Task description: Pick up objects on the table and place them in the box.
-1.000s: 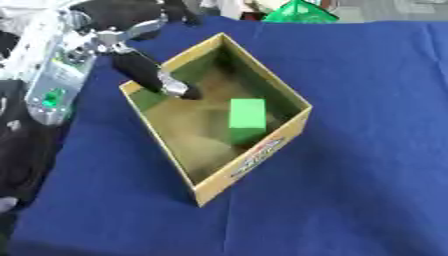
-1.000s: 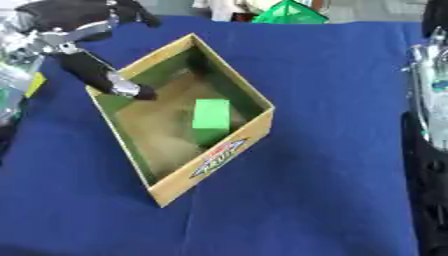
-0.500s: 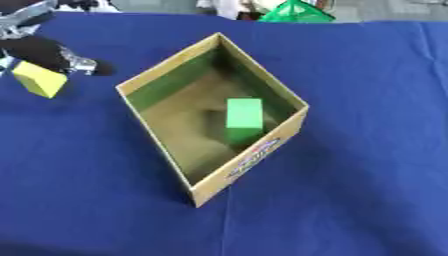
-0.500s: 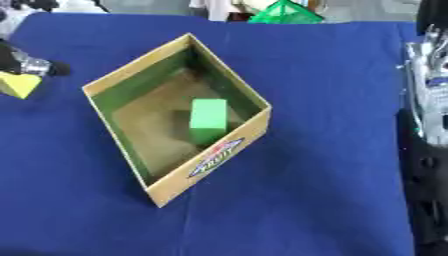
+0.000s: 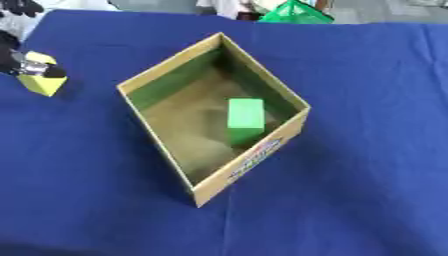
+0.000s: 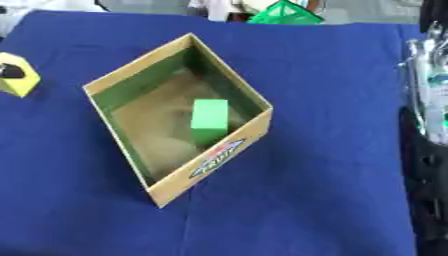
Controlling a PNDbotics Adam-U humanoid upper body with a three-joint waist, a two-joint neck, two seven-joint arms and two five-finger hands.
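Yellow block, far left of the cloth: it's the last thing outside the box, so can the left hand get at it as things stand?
Probably yes. The left hand is already at the yellow block, its dark fingers at the block's left side, and nothing stands between them. The box sits well to the right.

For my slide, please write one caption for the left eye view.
Left robot hand at a yellow block beside the open cardboard box, which holds a green block, on blue cloth.

Open-topped box [image 5: 262, 145] fills the frame's centre (green block [image 5: 245, 119] inside); bare blue cloth [image 5: 367, 100] lies right and below.
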